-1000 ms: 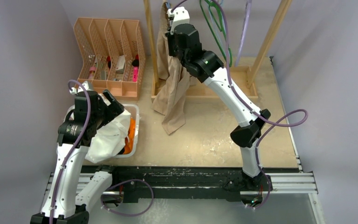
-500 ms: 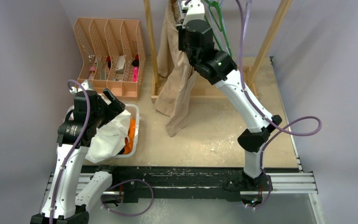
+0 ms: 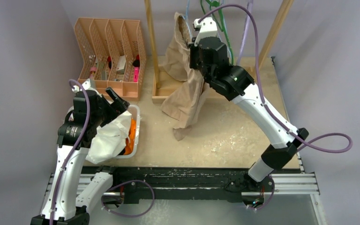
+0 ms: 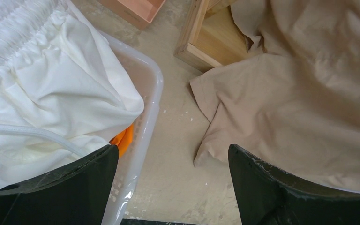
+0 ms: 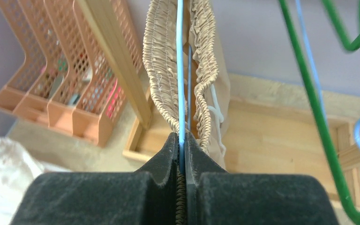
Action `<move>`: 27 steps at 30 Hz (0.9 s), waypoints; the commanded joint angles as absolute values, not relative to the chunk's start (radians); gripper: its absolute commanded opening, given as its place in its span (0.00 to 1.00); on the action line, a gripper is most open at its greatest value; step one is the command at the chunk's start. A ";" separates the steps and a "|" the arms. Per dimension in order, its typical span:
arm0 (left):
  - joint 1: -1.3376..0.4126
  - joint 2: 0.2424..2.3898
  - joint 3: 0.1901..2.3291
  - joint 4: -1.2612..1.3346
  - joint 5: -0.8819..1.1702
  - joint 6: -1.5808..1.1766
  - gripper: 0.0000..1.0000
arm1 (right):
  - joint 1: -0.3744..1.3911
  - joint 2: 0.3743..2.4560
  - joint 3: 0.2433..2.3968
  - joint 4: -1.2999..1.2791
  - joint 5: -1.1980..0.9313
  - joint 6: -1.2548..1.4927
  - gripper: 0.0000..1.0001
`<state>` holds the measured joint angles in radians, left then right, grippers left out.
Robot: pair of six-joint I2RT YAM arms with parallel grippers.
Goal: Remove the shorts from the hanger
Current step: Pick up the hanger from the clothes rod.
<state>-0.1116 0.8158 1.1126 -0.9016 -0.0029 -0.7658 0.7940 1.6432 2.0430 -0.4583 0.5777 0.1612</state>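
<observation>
The beige shorts (image 3: 183, 93) hang by their gathered waistband (image 5: 161, 61) on a blue hanger (image 5: 180, 70); their legs trail onto the table. My right gripper (image 5: 181, 145) is shut on the waistband's edge together with the blue hanger wire, high at the rack (image 3: 192, 42). My left gripper (image 4: 173, 187) is open and empty, above the bin's right rim (image 4: 150, 103). The white shorts (image 4: 51, 84) lie heaped in the bin over the orange shorts (image 4: 124, 138). The beige shorts (image 4: 300, 103) lie to its right. A bit of black cloth shows in the bin beside the orange shorts.
A wooden rack with posts (image 5: 117, 61) and a base (image 4: 211, 42) stands at the back. A green hanger (image 5: 309, 93) and another blue one hang to the right. An orange desk organiser (image 3: 110, 51) stands at the back left.
My right arm has swung right and toward the near side, carrying the beige shorts' waistband and hanger with it; the legs now drag further onto the table. The left arm has barely moved.
</observation>
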 commanded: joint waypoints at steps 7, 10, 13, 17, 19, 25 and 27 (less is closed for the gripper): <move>-0.106 0.806 1.138 -0.818 0.094 -0.750 0.87 | 0.800 1.218 1.635 -0.376 0.297 0.254 0.00; -0.107 0.805 1.143 -0.791 0.135 -0.757 0.88 | 0.799 1.085 1.531 -0.373 0.204 0.255 0.00; -0.107 0.802 1.138 -0.748 0.158 -0.770 0.88 | 0.799 0.997 1.494 -0.427 0.134 0.255 0.00; -0.106 0.817 1.123 -0.701 0.222 -0.795 0.88 | 0.799 0.888 1.387 -0.457 0.048 0.258 0.00; -0.106 0.823 1.127 -0.719 0.205 -0.795 0.88 | 0.799 0.852 1.305 -0.479 0.059 0.282 0.00; -0.106 0.833 1.110 -0.696 0.232 -0.806 0.87 | 0.801 0.915 1.088 -0.504 0.003 0.401 0.00; -0.107 0.849 1.107 -0.675 0.265 -0.813 0.86 | 0.801 0.907 1.045 -0.449 -0.042 0.413 0.00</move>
<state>-0.1116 0.8326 1.1126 -0.7616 0.1967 -0.7918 0.7956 0.8829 1.1183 -0.5182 0.0757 0.3447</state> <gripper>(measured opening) 0.868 0.035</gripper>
